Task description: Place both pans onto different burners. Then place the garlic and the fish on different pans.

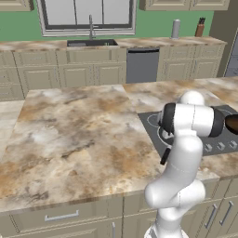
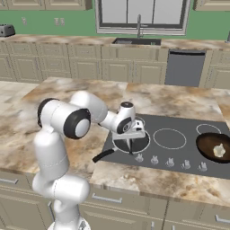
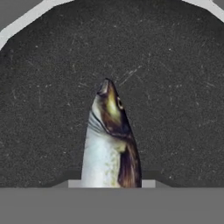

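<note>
My gripper (image 2: 130, 144) hangs over the flat black pan (image 2: 134, 143), which lies on the front left burner of the dark cooktop (image 2: 179, 152), its long handle (image 2: 103, 156) pointing front left. The jaws are shut on the fish (image 3: 109, 140), a slim silver fish with a dark back. It hangs head down just above the black pan's speckled floor (image 3: 48, 109). The brown pan (image 2: 214, 147) sits on the front right burner with the pale garlic (image 2: 219, 151) inside. Between the pans, the large middle burner (image 2: 170, 138) is bare. The brown pan (image 1: 232, 123) also peeks in at the right edge of the left base view.
Small silver knobs (image 2: 170, 162) line the cooktop's front edge. The marble island counter (image 1: 74, 135) spreads wide to the left of the cooktop. Across the aisle, the back counter holds a sink (image 2: 137, 41) and a toaster (image 2: 5, 30).
</note>
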Robot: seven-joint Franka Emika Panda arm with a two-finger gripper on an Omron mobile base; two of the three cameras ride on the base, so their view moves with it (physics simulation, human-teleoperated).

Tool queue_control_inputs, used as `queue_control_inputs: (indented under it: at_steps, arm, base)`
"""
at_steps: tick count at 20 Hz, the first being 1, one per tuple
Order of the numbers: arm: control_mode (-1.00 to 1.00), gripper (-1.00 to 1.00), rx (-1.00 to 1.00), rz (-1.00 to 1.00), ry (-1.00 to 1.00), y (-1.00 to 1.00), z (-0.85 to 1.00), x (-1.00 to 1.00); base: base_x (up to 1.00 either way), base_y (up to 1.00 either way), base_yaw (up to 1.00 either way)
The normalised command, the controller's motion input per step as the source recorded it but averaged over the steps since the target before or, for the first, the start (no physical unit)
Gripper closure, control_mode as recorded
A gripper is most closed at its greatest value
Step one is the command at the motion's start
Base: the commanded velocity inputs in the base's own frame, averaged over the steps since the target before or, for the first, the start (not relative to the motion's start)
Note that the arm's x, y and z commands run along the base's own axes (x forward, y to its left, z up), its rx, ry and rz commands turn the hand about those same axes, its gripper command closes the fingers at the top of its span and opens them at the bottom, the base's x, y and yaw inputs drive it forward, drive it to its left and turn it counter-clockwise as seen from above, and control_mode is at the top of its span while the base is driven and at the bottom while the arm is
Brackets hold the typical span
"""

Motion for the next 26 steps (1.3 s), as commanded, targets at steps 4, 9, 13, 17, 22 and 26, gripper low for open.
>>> queue_control_inputs:
  at_steps: [4,9,13,17,22,26]
  arm:
    - [-1.00,1.00,0.00,0.00,0.00,0.00,-0.03,0.35]
    - [-1.00,1.00,0.00,0.00,0.01,0.00,-0.01,0.27]
    - [-1.00,-1.00,0.00,0.00,0.04,0.00,0.00,0.03]
    - [-1.00,-1.00,0.00,0.00,0.00,0.00,0.00,0.00]
    - [-1.00,-1.00,0.00,0.00,0.03,0.00,0.00,0.01]
    - [-1.00,-1.00,0.00,0.00,0.04,0.00,0.13,0.01]
  base:
    - [0.00,0.00,0.00]
    - [0.00,0.00,0.00]
    - [0.00,0.00,0.00]
    - [0.00,0.00,0.00]
    - [0.00,0.00,0.00]
    - [0.00,0.00,0.00]
